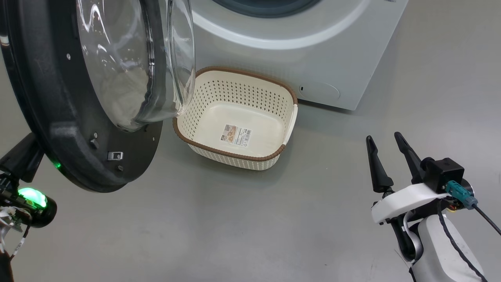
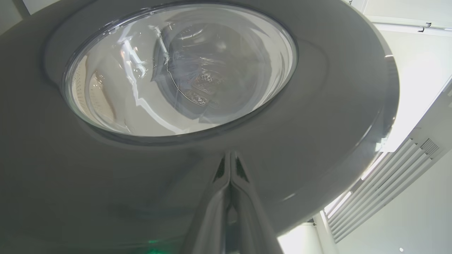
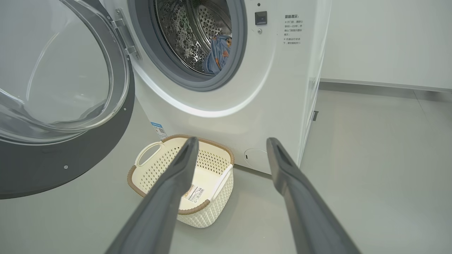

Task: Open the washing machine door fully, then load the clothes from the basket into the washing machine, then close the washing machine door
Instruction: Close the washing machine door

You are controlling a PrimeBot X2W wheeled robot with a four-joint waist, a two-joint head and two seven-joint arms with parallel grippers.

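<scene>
Door: washing machine door [image 1: 58,117] stands open, upper left, glass bowl bulging rightward.
Basket: the basket [image 1: 235,153] sits upright, centre, long axis left-right.
Clothes: clothes [image 3: 219,56] lie inside the washing machine [image 3: 282,88] drum.
Left pincer [image 2: 230,157]: closed, tips against the door's rim.
Right pincer [image 1: 384,139]: wide, holding nothing.

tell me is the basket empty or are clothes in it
Empty: the basket shows its bare base and label sticker; the clothes lie inside the washing machine.
</scene>
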